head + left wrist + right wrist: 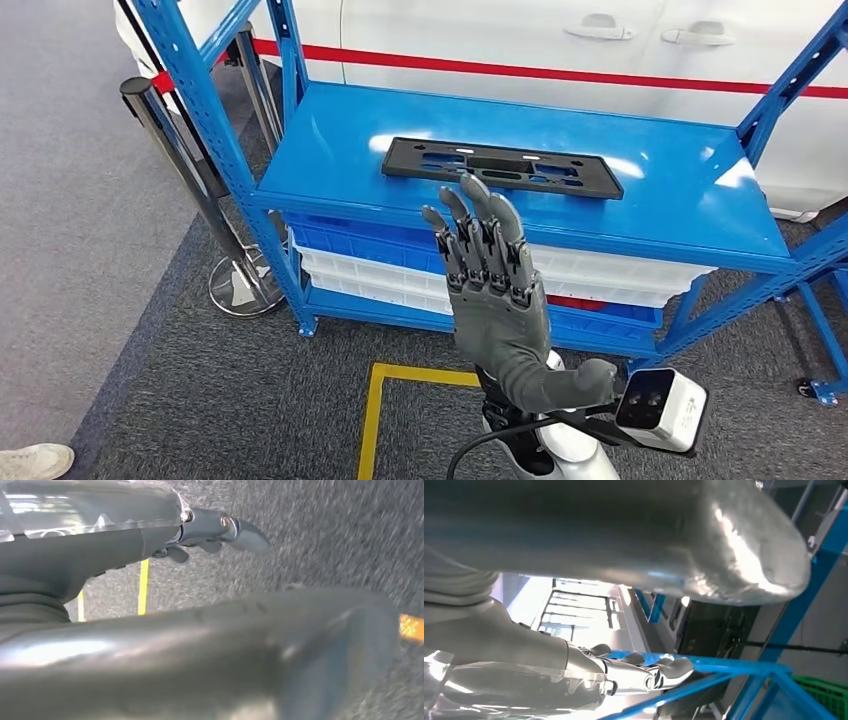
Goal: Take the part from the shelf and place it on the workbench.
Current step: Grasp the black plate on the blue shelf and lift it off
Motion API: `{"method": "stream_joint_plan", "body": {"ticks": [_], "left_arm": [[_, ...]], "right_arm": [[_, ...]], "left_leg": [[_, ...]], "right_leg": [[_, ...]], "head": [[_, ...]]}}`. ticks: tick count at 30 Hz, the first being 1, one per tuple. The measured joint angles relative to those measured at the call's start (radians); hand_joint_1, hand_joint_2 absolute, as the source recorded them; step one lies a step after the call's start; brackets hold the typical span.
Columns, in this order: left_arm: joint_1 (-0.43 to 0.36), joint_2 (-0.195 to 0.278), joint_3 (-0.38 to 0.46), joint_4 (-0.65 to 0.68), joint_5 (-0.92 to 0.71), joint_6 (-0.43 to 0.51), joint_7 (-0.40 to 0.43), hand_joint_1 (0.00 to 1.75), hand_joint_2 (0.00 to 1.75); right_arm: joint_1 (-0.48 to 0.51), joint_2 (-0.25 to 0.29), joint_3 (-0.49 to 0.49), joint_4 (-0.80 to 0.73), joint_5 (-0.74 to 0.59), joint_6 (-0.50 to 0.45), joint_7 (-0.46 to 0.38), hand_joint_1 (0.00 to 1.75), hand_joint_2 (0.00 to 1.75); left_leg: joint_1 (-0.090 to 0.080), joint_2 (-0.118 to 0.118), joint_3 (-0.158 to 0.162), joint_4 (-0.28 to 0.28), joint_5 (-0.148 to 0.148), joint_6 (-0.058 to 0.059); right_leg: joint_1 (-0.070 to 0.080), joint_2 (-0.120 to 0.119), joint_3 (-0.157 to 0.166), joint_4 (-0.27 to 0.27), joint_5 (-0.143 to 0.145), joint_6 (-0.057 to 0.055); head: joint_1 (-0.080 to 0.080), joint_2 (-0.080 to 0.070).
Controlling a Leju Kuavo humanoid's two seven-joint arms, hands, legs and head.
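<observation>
Above the shelf's front edge, the right hand (490, 280) is raised with fingers apart, holding nothing, just short of the black part (502, 167). That part lies flat on the blue shelf (680, 190). Left hand (215, 530) hangs over grey carpet (325, 535), fingers loosely extended, empty.

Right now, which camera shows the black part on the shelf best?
The head view: the black part lies flat and whole on the blue shelf, just beyond the raised right robot hand. The right wrist view gives blue shelf bars, the left wrist view grey carpet; I can't pick out the part.
</observation>
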Motion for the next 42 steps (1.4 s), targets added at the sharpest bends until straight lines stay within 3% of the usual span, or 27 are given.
{"method": "stream_joint_plan", "body": {"ticks": [2,5,6,7,10,12,14,16,18,20,21,22,23,25,26,27,29,32,35,37,38,39,41,42], "left_arm": [[0.000,0.000,0.001,0.000,0.000,0.000,0.000,0.00,0.00],[0.000,0.002,0.002,0.000,0.000,0.001,0.000,0.00,0.00],[0.001,0.003,0.003,0.000,0.000,0.001,0.000,0.00,0.00],[0.002,0.005,0.004,0.000,0.000,0.001,0.000,0.00,0.00],[0.002,0.007,0.005,0.000,0.001,0.001,-0.001,0.00,0.00],[0.002,0.007,0.006,0.001,0.002,0.002,-0.001,0.00,0.00],[0.002,0.008,0.006,0.002,0.002,0.002,-0.002,0.00,0.00],[0.002,0.008,0.007,0.002,0.002,0.003,-0.001,0.00,0.00],[0.001,0.008,0.007,0.002,0.002,0.003,0.000,0.00,0.00],[0.002,0.008,0.007,0.002,0.000,0.002,0.004,0.00,0.00],[0.002,0.008,0.007,0.002,-0.001,0.002,0.006,0.00,0.00],[0.003,0.008,0.007,0.002,-0.002,0.001,0.009,0.00,0.00],[0.003,0.008,0.007,0.002,-0.002,0.001,0.011,0.00,0.00],[0.003,0.007,0.007,0.002,-0.002,0.001,0.015,0.00,0.00],[0.002,0.007,0.007,0.002,-0.002,0.001,0.018,0.00,0.00],[0.002,0.006,0.007,0.002,-0.002,0.001,0.019,0.00,0.00],[0.001,0.006,0.007,0.002,-0.003,0.001,0.021,0.00,0.00],[0.000,0.006,0.007,0.002,-0.005,0.001,0.021,0.00,0.00],[0.000,0.007,0.007,0.002,-0.006,0.001,0.021,0.00,0.00],[0.003,0.007,0.007,0.002,-0.006,0.001,0.021,0.00,0.00],[0.005,0.007,0.007,0.002,-0.006,0.001,0.021,0.00,0.00],[0.007,0.007,0.007,0.002,-0.006,0.001,0.021,0.00,0.00],[0.008,0.008,0.007,0.002,-0.005,0.001,0.021,0.00,0.00],[0.008,0.009,0.007,0.002,-0.005,0.001,0.021,0.00,0.00]], "right_arm": [[-0.001,0.001,0.002,-0.001,0.000,0.000,0.000,0.00,0.00],[0.000,0.001,0.005,0.000,0.000,0.000,0.000,0.00,0.00],[0.000,0.001,0.005,0.001,0.000,0.000,0.000,0.00,0.00],[0.001,0.001,0.005,0.002,0.000,0.000,0.000,0.00,0.00],[0.001,0.000,0.006,0.004,0.000,0.001,0.000,0.00,0.00],[0.001,0.000,0.007,0.005,0.000,0.002,0.000,0.00,0.00],[0.001,0.000,0.008,0.005,-0.001,0.002,0.000,0.00,0.00],[0.001,0.000,0.010,0.005,-0.001,0.002,0.000,0.00,0.00],[0.002,0.000,0.010,0.005,-0.001,0.004,0.000,0.00,0.00],[0.006,-0.001,0.011,0.005,-0.002,0.009,0.000,0.00,0.00],[0.009,-0.002,0.011,0.005,-0.003,0.012,0.000,0.00,0.00],[0.011,-0.002,0.011,0.005,-0.004,0.015,0.000,0.00,0.00],[0.012,-0.003,0.011,0.005,-0.006,0.018,0.000,0.00,0.00],[0.012,-0.003,0.011,0.004,-0.009,0.020,0.001,0.00,0.00],[0.012,-0.003,0.011,0.003,-0.010,0.021,0.002,0.00,0.00],[0.012,-0.003,0.011,0.003,-0.011,0.023,0.004,0.00,0.00],[0.013,-0.003,0.011,0.002,-0.012,0.026,0.008,0.00,0.00],[0.016,-0.003,0.011,-0.001,-0.012,0.029,0.012,0.00,0.00],[0.018,-0.002,0.011,-0.002,-0.012,0.031,0.012,0.00,0.00],[0.021,-0.002,0.011,-0.001,-0.012,0.031,0.012,0.00,0.00],[0.023,-0.002,0.011,-0.001,-0.012,0.031,0.012,0.00,0.00],[0.024,-0.002,0.011,-0.001,-0.012,0.031,0.012,0.00,0.00],[0.025,-0.002,0.011,-0.001,-0.012,0.031,0.012,0.00,0.00],[0.025,-0.002,0.011,-0.001,-0.012,0.031,0.012,0.00,0.00]], "left_leg": [[-0.002,0.002,-0.016,0.046,-0.030,-0.010],[0.016,0.004,-0.109,0.224,-0.107,-0.034],[0.023,0.004,-0.129,0.255,-0.107,-0.043],[0.029,0.005,-0.132,0.249,-0.088,-0.050],[0.040,0.007,-0.061,0.082,0.009,-0.070],[0.040,0.006,-0.037,0.026,0.020,-0.059],[0.037,0.003,-0.039,0.026,0.016,-0.037],[0.038,0.003,-0.037,0.022,0.017,-0.023],[0.039,0.004,-0.034,0.018,0.017,-0.012],[0.037,0.004,-0.034,0.018,0.014,-0.006],[0.036,0.004,-0.033,0.018,0.012,-0.005],[0.035,0.003,-0.030,0.018,0.010,-0.004],[0.035,0.002,-0.027,0.018,0.008,-0.004],[0.032,0.000,-0.016,0.016,0.002,-0.007],[0.031,-0.001,-0.013,0.016,-0.002,-0.011],[0.031,-0.001,-0.010,0.014,-0.004,-0.015],[0.030,0.001,-0.005,0.007,-0.008,-0.027],[0.030,0.005,-0.006,0.035,-0.027,-0.040],[0.031,0.006,-0.074,0.169,-0.088,-0.046],[0.031,0.006,-0.131,0.258,-0.108,-0.050],[0.031,0.006,-0.149,0.276,-0.097,-0.051],[0.031,0.006,-0.150,0.255,-0.066,-0.052],[0.030,0.007,-0.106,0.135,0.019,-0.046],[0.028,0.008,-0.079,0.075,0.044,-0.042]], "right_leg": [[-0.013,-0.004,0.022,-0.031,0.010,0.011],[-0.021,-0.008,0.030,-0.036,0.007,0.025],[-0.025,-0.007,0.030,-0.033,0.003,0.031],[-0.029,-0.007,0.031,-0.027,-0.001,0.037],[-0.042,-0.005,0.030,0.003,-0.026,0.061],[-0.041,-0.005,0.023,0.021,-0.037,0.075],[-0.039,-0.004,0.018,0.025,-0.040,0.082],[-0.042,-0.003,0.014,0.043,-0.054,0.091],[-0.045,-0.003,-0.026,0.127,-0.100,0.100],[-0.046,-0.003,-0.097,0.256,-0.149,0.105],[-0.047,-0.003,-0.124,0.297,-0.153,0.105],[-0.047,-0.003,-0.134,0.302,-0.138,0.103],[-0.047,-0.003,-0.124,0.269,-0.106,0.099],[-0.042,-0.002,-0.067,0.139,-0.033,0.084],[-0.038,-0.002,-0.041,0.081,-0.013,0.077],[-0.034,-0.002,-0.025,0.044,-0.007,0.072],[-0.031,-0.001,-0.016,0.024,-0.014,0.065],[-0.041,0.000,0.011,-0.002,-0.012,0.057],[-0.042,-0.004,0.031,-0.010,-0.019,0.049],[-0.040,-0.003,0.039,-0.009,-0.029,0.048],[-0.040,-0.002,0.046,-0.009,-0.035,0.048],[-0.040,-0.001,0.056,-0.008,-0.043,0.049],[-0.040,0.000,0.080,-0.006,-0.063,0.055],[-0.038,0.000,0.089,-0.004,-0.073,0.060]], "head": [[-0.001,0.000],[-0.001,0.000],[-0.001,0.000],[-0.001,0.000],[-0.002,0.000],[-0.001,0.000],[0.000,0.000],[0.001,0.000],[0.003,0.000],[0.003,0.000],[0.003,0.000],[0.003,0.000],[0.003,0.000],[0.003,0.000],[0.004,0.000],[0.004,0.000],[0.005,0.000],[0.004,0.000],[0.003,0.000],[0.003,0.000],[0.003,0.000],[0.003,0.000],[0.003,0.000],[0.003,0.000]]}}
